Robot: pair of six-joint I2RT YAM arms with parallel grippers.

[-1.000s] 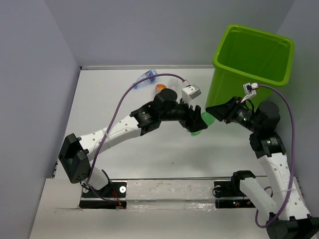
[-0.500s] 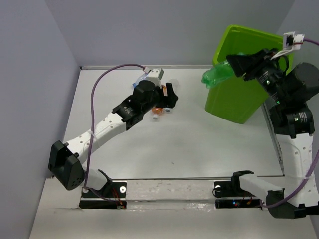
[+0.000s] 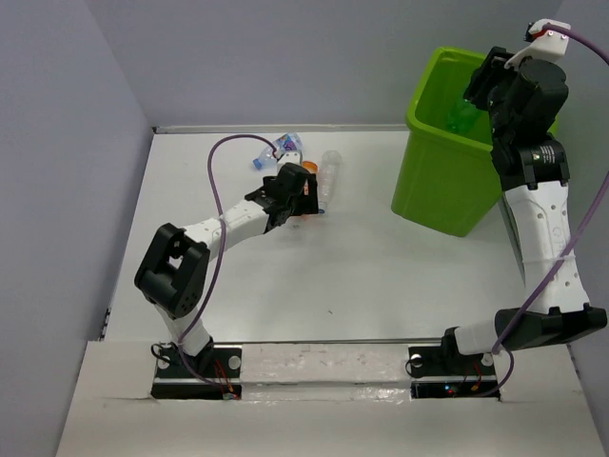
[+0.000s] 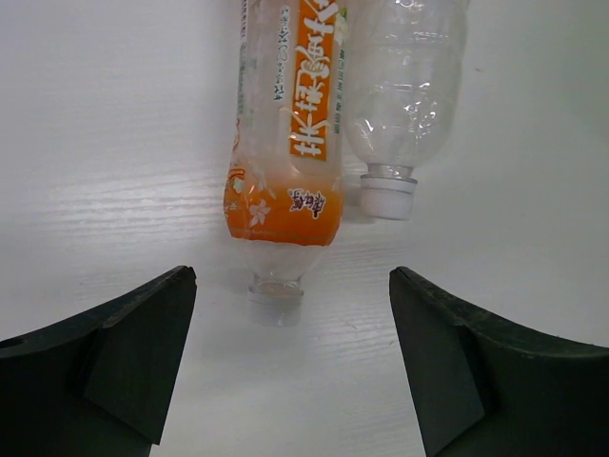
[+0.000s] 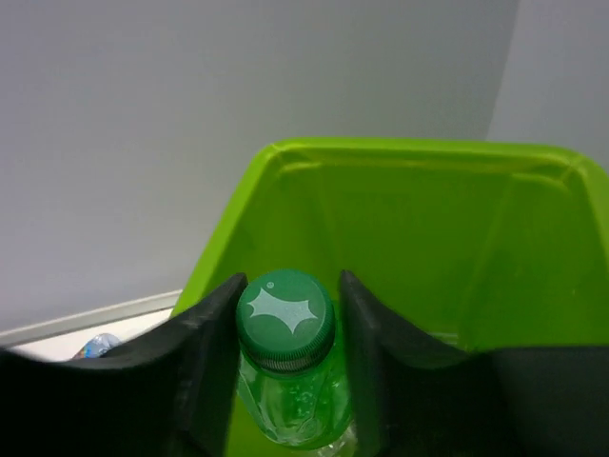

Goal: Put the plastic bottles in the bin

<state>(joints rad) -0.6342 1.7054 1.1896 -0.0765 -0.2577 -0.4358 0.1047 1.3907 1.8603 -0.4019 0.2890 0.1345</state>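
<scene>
— What is the left tool point(image 4: 293, 314) doing?

— It stands wide and holds nothing. The neck end of an orange bottle point(image 4: 285, 143) points into the gap between the two fingers, and neither finger touches it. The bottle lies flat on the bench point(image 4: 95, 143), its cap toward the tool.

— Anything next to it?

— A clear bottle point(image 4: 404, 95) with a white cap lies just beside it on the right, the two bodies touching along their length. Further back, near the bench's far edge, lies a blue-labelled bottle point(image 3: 281, 148).

— Was the left arm there a second ago?

— No. It was stretched out to mid-bench in front of the bin point(image 3: 442, 181), at the green bottle. Half a second ago it had swung back over the orange bottle. Now it sits lower and its jaws stand wider than before.

— And the right tool point(image 5: 289, 295)?

— It is clamped on the green bottle point(image 5: 285, 400), one finger on each side of the neck just under the green cap. The bottle hangs cap up, body down, inside the bin's mouth.

— What has changed on that side?

— A second ago the right tool was low, in front of the bin's near wall, meeting the green bottle there. Half a second ago it held the bottle up at the bin's left rim, the body sticking out past the edge. Now the arm stands tall over the bin and the bottle is within the rim, not yet let go.

— Where is the bin?

— At the bench's far right corner, against the back wall, well apart from the bottles on the left.
</scene>
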